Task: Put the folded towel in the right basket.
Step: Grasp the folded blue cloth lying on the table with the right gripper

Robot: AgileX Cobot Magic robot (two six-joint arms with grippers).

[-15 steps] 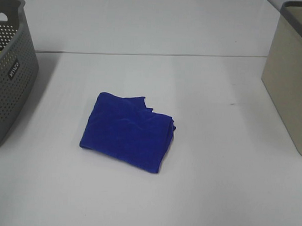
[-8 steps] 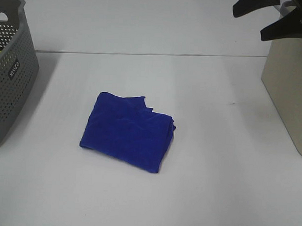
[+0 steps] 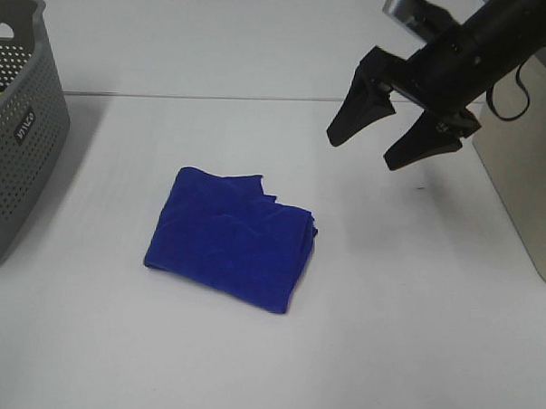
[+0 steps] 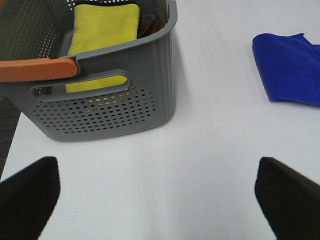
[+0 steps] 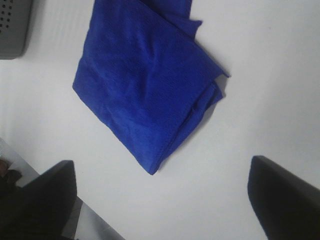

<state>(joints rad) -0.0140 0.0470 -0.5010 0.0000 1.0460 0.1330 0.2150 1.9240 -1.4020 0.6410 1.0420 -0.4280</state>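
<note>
A folded blue towel (image 3: 232, 239) lies flat on the white table, left of centre. It also shows in the right wrist view (image 5: 145, 85) and at the edge of the left wrist view (image 4: 292, 67). My right gripper (image 3: 377, 147) is open and empty, hanging above the table up and to the right of the towel. The beige right basket (image 3: 528, 170) stands at the table's right edge, partly behind the right arm. My left gripper (image 4: 155, 200) is open and empty; it is out of the high view.
A grey perforated basket (image 3: 13, 130) stands at the left edge; the left wrist view shows it (image 4: 110, 95) holding a yellow cloth (image 4: 102, 35) and a dark one. Bare white table (image 3: 385, 336) lies around the towel.
My right arm has come in from the upper right, over the right basket, and moved down and left toward the towel. The towel has not moved.
</note>
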